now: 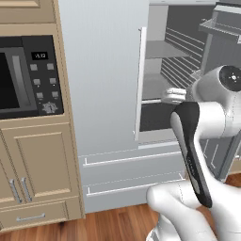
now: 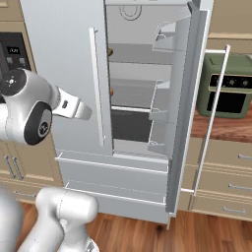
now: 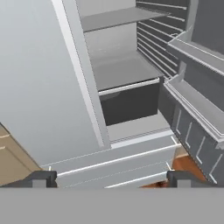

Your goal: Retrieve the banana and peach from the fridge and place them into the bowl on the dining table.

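The fridge (image 2: pixel 74 74) stands with its right door swung open, and the pincer (image 3: pixel 109 179) hangs before it, fingers spread wide and empty. Two small fruits, likely the peach (image 2: pixel 112 91) and the banana (image 2: pixel 110 51) (too small to tell), sit at the shelves' nine o'clock edge. The retrieval step is barely begun; next the pincer must reach inside.

In the right base view, two small fruits (image 2: pixel 110 51) inside the fridge (image 2: pixel 74 74) are largely hidden by the closed left door's edge; which is which cannot be told. The microwave (image 1: pixel 28 77) is cut off at 9 o'clock.
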